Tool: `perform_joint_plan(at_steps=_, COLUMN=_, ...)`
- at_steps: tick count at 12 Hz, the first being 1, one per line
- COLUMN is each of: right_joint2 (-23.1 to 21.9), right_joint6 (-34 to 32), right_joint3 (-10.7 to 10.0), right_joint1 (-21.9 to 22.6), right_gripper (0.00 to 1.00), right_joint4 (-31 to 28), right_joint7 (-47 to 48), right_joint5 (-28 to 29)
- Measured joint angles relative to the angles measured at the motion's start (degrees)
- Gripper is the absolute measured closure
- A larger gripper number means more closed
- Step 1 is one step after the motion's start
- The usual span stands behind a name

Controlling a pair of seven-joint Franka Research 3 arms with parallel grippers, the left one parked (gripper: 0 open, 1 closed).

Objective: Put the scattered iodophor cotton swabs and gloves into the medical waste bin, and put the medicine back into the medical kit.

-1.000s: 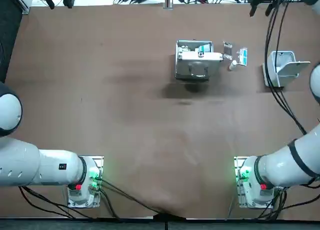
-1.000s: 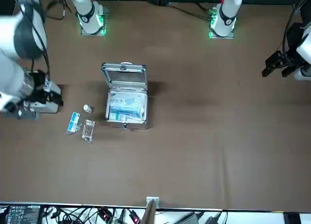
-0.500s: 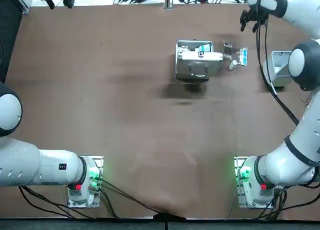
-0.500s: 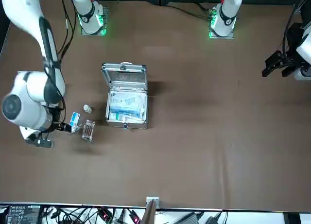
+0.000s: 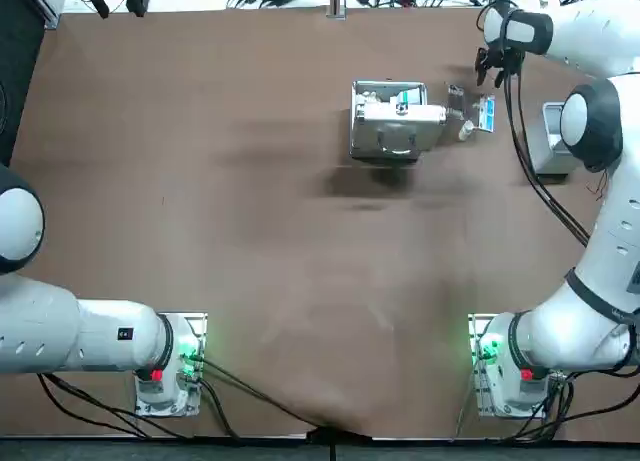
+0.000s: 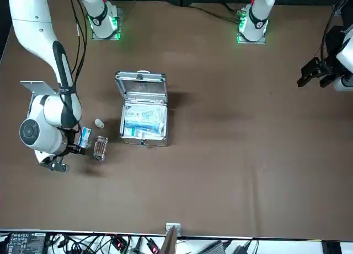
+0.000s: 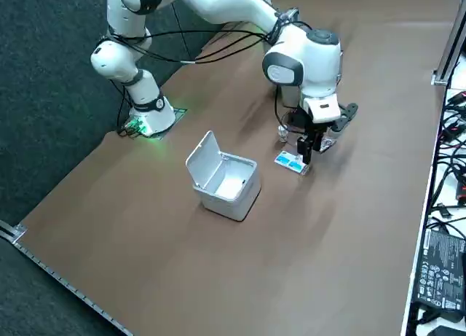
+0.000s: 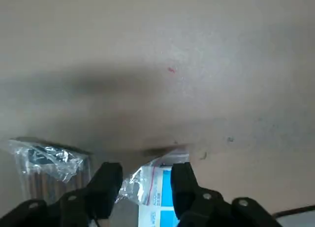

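Two fingers (image 8: 107, 182) of the right tool (image 8: 144, 172) are standing apart, straddling the edge of a blue-and-white sachet (image 8: 160, 195) lying flat on the bench (image 5: 250, 231). The sachet is lying just beside a clear packet of brown-tipped swabs (image 8: 47, 160) and near a small white-capped vial (image 5: 466, 131), all between the open medical kit (image 5: 390, 121) and the waste bin (image 7: 226, 179).

Judgement: the sachet is looking light, thin and limp, its film slippery; pinching the crumpled raised edge is looking safest.

Unclear: whether the fingertips are touching it; what the sachet is holding, as its print is unreadable. The arm is covering part of the bin from overhead.
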Motion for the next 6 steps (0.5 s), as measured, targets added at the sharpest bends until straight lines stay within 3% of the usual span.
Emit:
perform_joint_plan(at_steps=2, right_joint2=0.3, right_joint6=0.4, right_joint3=0.0, right_joint1=0.0, right_gripper=0.38, right_joint4=-0.3, right_joint7=0.1, right_joint5=0.0)
perform_joint_plan(at_steps=3, right_joint2=0.3, right_joint6=0.4, right_joint3=0.0, right_joint1=-0.1, right_gripper=0.49, right_joint4=-0.4, right_joint7=0.1, right_joint5=0.0)
perform_joint_plan(at_steps=5, right_joint2=0.3, right_joint6=0.4, right_joint3=0.0, right_joint1=-0.1, right_gripper=0.55, right_joint4=-0.4, right_joint7=0.1, right_joint5=0.0)
perform_joint_plan(at_steps=6, right_joint2=0.2, right_joint6=0.4, right_joint3=0.0, right_joint1=-0.2, right_gripper=0.67, right_joint4=-0.4, right_joint7=0.1, right_joint5=0.0)
